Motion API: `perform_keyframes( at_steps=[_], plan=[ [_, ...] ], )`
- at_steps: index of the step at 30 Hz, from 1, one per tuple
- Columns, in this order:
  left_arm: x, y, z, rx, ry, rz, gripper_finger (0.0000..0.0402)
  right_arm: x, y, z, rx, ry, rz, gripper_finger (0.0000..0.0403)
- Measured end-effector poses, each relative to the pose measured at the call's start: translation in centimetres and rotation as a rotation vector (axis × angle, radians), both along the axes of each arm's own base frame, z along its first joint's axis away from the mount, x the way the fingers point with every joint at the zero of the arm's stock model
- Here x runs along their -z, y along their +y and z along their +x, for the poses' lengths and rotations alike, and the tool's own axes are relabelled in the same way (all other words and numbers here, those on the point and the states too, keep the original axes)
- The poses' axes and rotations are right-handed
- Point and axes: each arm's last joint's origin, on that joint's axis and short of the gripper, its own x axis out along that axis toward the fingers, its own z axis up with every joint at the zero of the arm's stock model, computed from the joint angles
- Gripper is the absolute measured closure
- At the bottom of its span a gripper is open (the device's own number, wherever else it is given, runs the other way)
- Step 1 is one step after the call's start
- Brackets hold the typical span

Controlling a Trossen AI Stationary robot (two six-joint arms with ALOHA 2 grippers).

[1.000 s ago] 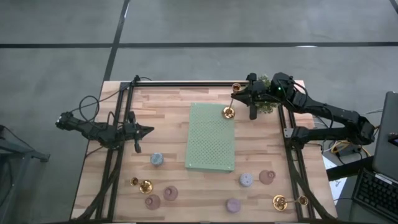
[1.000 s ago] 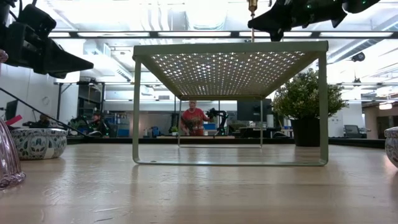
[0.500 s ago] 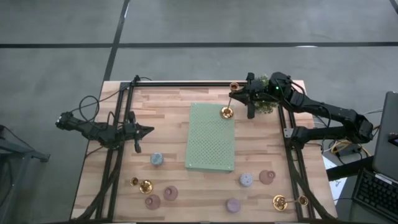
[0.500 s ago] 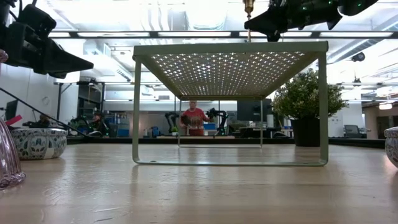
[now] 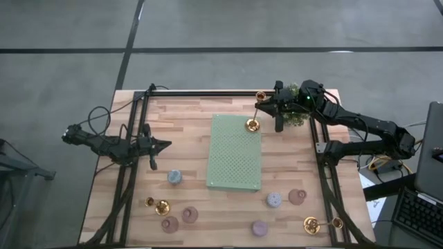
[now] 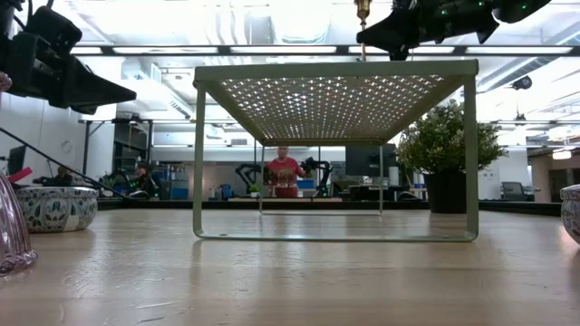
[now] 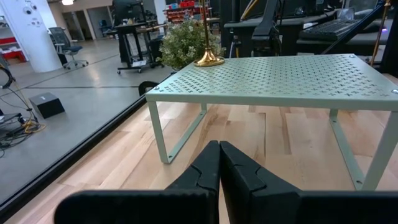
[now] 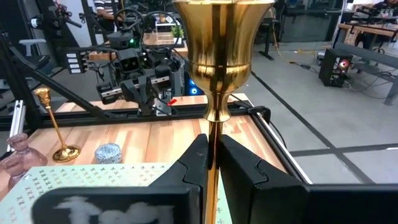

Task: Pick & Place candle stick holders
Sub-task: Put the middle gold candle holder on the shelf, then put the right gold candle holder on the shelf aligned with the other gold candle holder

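From above, the right hand (image 5: pixel 268 105) is at the far right corner of the green perforated stand (image 5: pixel 235 152), pinching the thin stem of the tall gold candle holder (image 5: pixel 255 124), whose base sits on that corner. The right wrist cam shows what overhead can't: the fingers (image 8: pixel 239 163) nearly closed on either side of the stem, with the cup just above them. The left hand (image 5: pixel 163 145) hovers over the worktop (image 5: pixel 187 117) left of the stand, fingers pressed together, holding nothing. The overhead view catches the pastel cups (image 5: pixel 175 177) and small gold holders (image 5: pixel 162 206) along the near edge.
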Motion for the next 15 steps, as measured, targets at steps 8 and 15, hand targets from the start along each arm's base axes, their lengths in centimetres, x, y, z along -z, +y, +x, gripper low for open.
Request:
perform_keyframes(
  at_steps=[8,15],
  plan=[
    [0.00,0.00,0.00,0.000,0.000,0.000,0.0388,-0.04,0.02,-0.08,0.002,-0.004,-0.003,0.0314],
    [0.01,0.00,0.00,0.000,0.000,0.000,0.0388,-0.82,0.43,-0.79,0.002,-0.036,-0.019,0.0271]
  ],
)
